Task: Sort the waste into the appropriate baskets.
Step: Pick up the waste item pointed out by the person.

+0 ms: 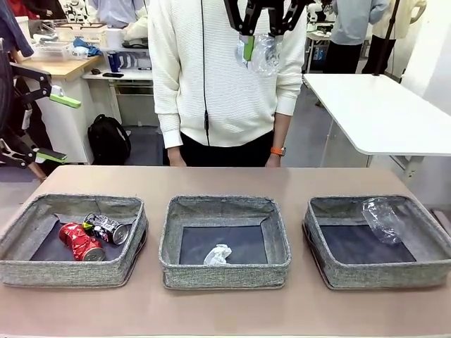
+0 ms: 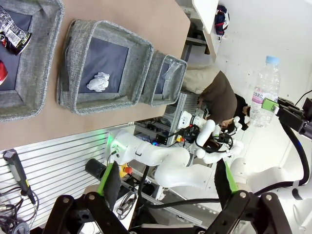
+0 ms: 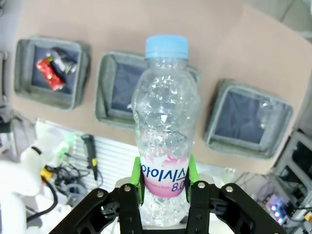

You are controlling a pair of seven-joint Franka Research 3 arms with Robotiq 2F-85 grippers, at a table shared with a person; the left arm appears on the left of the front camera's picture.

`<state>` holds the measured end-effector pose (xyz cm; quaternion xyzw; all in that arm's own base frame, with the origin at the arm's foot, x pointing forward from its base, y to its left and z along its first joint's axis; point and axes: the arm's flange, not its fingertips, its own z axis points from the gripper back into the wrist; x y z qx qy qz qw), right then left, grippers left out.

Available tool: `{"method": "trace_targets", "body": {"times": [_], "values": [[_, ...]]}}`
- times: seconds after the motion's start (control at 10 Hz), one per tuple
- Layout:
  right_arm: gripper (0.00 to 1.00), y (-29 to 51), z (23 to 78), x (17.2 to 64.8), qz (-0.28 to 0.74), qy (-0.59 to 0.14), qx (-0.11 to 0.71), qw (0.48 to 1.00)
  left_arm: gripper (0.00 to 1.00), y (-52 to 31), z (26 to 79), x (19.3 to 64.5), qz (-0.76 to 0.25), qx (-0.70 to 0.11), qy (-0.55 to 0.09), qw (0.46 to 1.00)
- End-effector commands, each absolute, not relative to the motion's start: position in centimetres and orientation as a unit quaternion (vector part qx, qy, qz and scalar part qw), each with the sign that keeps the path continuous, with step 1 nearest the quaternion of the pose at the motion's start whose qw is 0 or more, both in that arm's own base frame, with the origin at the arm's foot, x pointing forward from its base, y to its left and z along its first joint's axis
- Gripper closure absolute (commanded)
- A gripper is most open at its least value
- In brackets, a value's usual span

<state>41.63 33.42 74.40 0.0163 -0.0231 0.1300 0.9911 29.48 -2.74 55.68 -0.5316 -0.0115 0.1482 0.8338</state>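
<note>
Right hand [image 3: 165,187] clenched on clear plastic bottle with blue cap [image 3: 165,131], high above brown worktop [image 1: 225,310] | left hand [image 2: 165,190] released | crumpled white paper wad [image 1: 218,255] in middle grey woven basket [image 1: 224,273]

The right gripper [image 3: 165,181] is black, with bright green pads [image 3: 137,178] on the insides of its two fingers. Its black links are joined by round silver screws. The left gripper [image 2: 165,183] looks the same: black bars, silver screws, and long green strips on the fingers [image 2: 108,179]. The robot arm [image 2: 161,163] is smooth, round and white, with black cables hanging near it and a small green light at its bottom end. The person [image 1: 222,77] wears a cream ribbed sweater with long sleeves, dark trousers and an orange band [image 1: 278,151] on one wrist. A thin black cord hangs down the sweater.
</note>
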Motion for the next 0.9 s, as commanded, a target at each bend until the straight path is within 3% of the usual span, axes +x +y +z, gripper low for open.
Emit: {"method": "trace_targets", "body": {"times": [0.0, 0.8], "values": [[0.6, 33.38, 74.17, 41.56, 0.129, -0.023, 0.014, 0.991, 0.0, -2.76, 55.74, 29.3, 0.151, -0.53, -0.009, 0.834], [0.6, 33.38, 74.17, 41.56, 0.129, -0.023, 0.014, 0.991, 0.0, -2.76, 55.74, 29.3, 0.151, -0.53, -0.009, 0.834]]}}
